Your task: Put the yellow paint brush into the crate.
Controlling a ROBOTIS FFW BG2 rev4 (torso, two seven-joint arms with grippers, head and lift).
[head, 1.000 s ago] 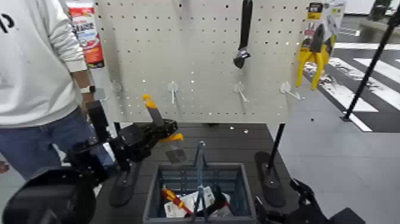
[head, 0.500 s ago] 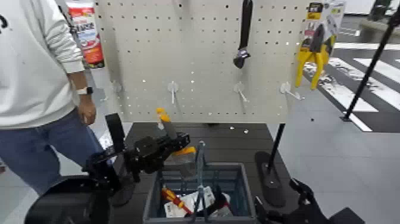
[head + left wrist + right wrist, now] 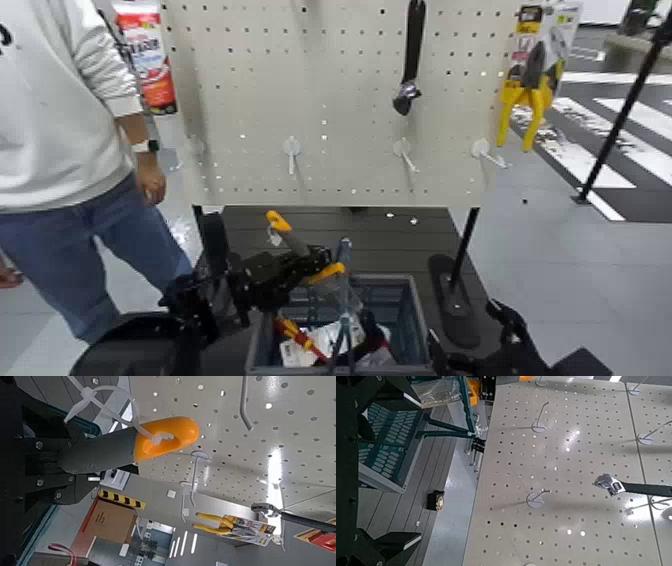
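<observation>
Perforated pegboard (image 3: 330, 110) upright behind dark grey crate (image 3: 385, 278), crate on dark slatted floor (image 3: 400, 235). Right gripper (image 3: 419, 471) beside crate's right edge, jaws wide, nothing between. Left gripper (image 3: 308, 262) above crate's far left corner, jaws narrow, clamped on yellow paint brush (image 3: 325, 272). Brush tilted: orange-yellow handle tip, grey shaft, white tie through end, orange-yellow band, wide pale see-through-looking head over crate's far left part. Inside crate: 1 red-and-yellow screwdriver (image 3: 300, 337).

Perforated pegboard (image 3: 330, 120) upright — grey floor (image 3: 610, 250) behind, white-striped at right.
</observation>
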